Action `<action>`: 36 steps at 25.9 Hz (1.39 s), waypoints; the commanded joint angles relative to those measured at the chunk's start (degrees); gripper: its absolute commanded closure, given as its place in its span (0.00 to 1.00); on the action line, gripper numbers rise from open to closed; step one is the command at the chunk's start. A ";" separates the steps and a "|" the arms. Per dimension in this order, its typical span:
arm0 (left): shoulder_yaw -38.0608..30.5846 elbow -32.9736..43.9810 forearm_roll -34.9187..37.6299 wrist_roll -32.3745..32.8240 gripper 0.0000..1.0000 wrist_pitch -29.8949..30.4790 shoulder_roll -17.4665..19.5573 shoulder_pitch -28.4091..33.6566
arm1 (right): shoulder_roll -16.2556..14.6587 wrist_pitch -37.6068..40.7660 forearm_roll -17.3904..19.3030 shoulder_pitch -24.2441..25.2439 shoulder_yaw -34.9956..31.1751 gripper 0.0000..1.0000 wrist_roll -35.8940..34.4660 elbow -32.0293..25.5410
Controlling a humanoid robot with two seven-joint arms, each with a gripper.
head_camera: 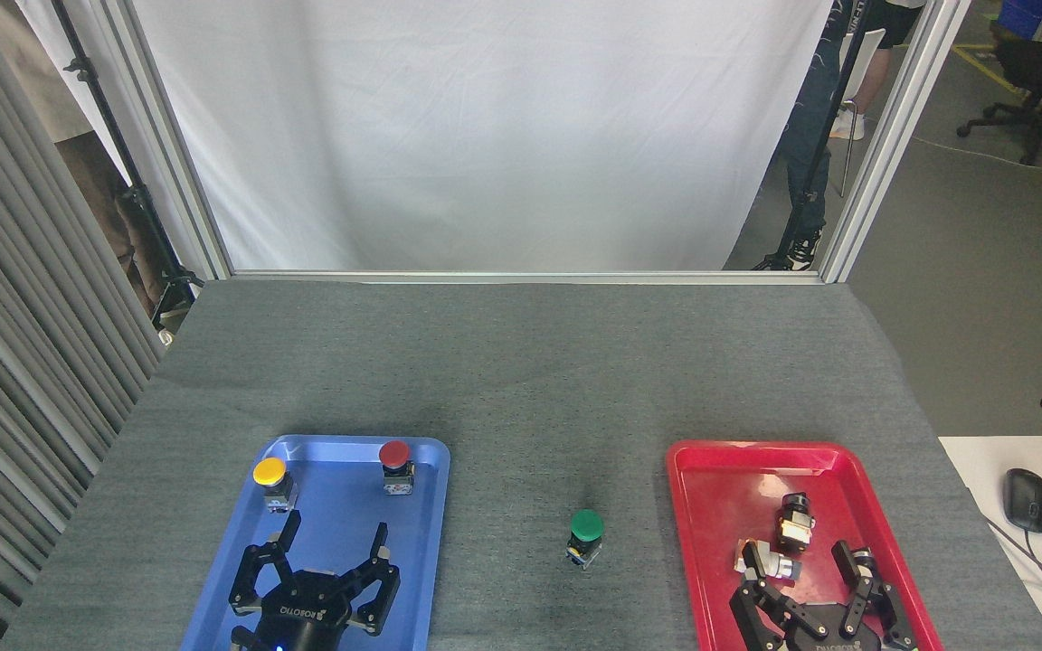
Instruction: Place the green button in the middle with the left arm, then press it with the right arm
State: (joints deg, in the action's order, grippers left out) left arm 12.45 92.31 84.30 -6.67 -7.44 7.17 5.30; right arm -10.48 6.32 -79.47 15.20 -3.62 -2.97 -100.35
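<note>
The green button (586, 533) stands upright on the bare dark grey cloth of the middle (548, 425), between the two trays, with nothing touching it. My left gripper (326, 562) hovers open over the blue tray (213, 597), well left of the button, its fingers spread and empty. My right gripper (809, 565) is open over the near end of the red tray (702, 506), to the right of the button, with its fingers spread and nothing held.
A yellow button (271, 481) and a red button (395, 465) stand at the far end of the blue tray. Three small button parts (792, 523) lie in the red tray near my right fingers. A person's legs (810, 136) show behind the white curtain's edge.
</note>
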 commanded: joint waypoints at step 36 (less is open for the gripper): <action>-7.44 0.86 -1.86 0.25 0.00 -2.32 -0.32 3.66 | 7.58 -6.06 -6.93 -16.87 19.44 1.00 0.42 19.75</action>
State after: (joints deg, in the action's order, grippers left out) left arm 5.02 93.17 82.85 -6.54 -9.89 6.85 9.02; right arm -3.83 1.34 -86.04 0.20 15.29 -2.33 -82.96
